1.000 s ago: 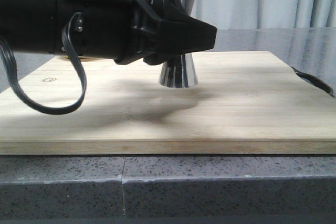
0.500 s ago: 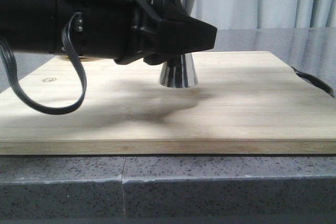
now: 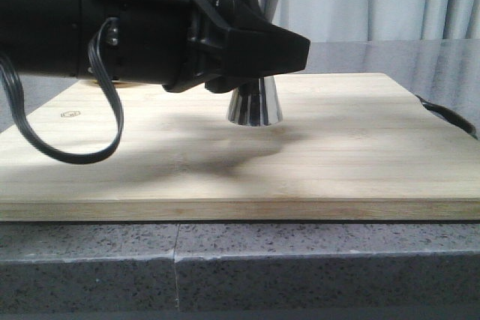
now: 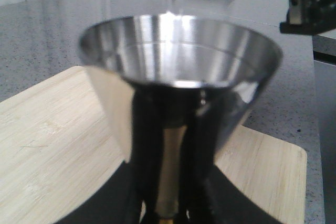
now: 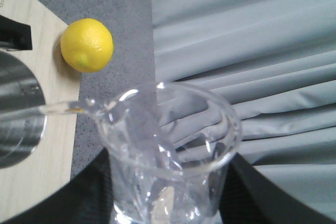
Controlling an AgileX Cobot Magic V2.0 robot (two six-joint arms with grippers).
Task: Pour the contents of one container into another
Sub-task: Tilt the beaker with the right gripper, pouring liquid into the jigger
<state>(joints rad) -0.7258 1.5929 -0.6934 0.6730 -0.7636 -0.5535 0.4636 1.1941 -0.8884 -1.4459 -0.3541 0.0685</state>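
Grey speckled tabletop [image 3: 300, 267] is seen nearest, its front edge below a bamboo board [image 3: 360, 162] laid across it; the board is bare along its near side. The left tool [image 3: 289, 49] is reached in over the board's middle; from the left wrist view it is judged pinched on the waist of the steel jigger [image 4: 178, 72], presumably to steady the upright cup as a target; the jigger's foot rests on the board toward its far edge. The glass beaker [image 5: 168, 145] is pinched by the right tool [image 5: 165, 216], tilted, spout directed toward the jigger's rim, with a thin clear stream apparently leaving it; pouring is judged under way. A lemon [image 5: 86, 44] lies on the board at its edge; pale curtains [image 3: 390, 1] close the room behind.
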